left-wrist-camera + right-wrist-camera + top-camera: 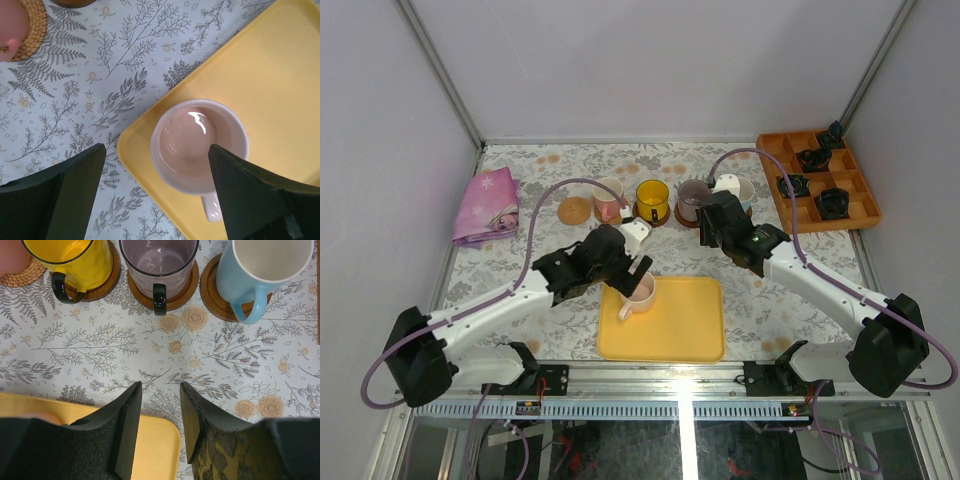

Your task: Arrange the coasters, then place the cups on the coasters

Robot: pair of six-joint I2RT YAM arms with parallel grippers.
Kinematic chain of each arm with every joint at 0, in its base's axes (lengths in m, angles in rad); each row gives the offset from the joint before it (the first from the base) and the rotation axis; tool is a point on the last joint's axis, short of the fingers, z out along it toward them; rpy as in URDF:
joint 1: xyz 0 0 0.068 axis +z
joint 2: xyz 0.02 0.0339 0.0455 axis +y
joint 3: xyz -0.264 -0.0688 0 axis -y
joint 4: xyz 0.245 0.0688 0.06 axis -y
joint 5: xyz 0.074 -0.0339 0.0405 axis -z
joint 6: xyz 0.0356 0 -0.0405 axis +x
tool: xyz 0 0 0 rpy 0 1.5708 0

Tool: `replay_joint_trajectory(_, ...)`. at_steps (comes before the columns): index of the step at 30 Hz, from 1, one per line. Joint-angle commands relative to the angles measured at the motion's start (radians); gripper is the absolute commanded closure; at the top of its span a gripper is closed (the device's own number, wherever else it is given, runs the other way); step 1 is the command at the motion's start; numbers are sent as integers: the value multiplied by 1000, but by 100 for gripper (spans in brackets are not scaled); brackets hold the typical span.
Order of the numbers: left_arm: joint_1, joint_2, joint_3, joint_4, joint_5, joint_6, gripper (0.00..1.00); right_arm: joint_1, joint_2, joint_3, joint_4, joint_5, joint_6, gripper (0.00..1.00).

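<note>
A pale pink cup (199,145) stands on the far-left corner of the yellow tray (280,90), handle toward the near side. My left gripper (156,147) hangs over it, open wide, one finger over the cup and the other off to one side, and not touching it. At the back there is a row: an empty tan coaster (576,210), a second pink cup (608,198) on a tan coaster (22,272), then the yellow cup (67,260), the purple-grey cup (159,260) and the light blue cup (265,265), each on a dark brown coaster (212,290). My right gripper (160,390) hovers in front of that row, open and holding nothing.
An orange compartment tray (860,205) holding several black objects sits at the back right. A folded pink cloth (485,205) lies at the back left. The yellow tray (670,325) takes up the near middle of the floral table.
</note>
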Motion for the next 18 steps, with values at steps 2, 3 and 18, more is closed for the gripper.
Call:
replay_joint_trajectory(2, 3, -139, -13, -86, 116, -142, 13, -6, 14, 28, 36, 1, 7, 56)
replay_joint_trajectory(3, 3, -161, -31, -89, 140, -171, 13, -6, 16, 30, 37, 0, 5, 56)
replay_joint_trajectory(18, -85, -212, -175, -96, 88, -427, 15, -6, 25, 41, 24, -27, 5, 58)
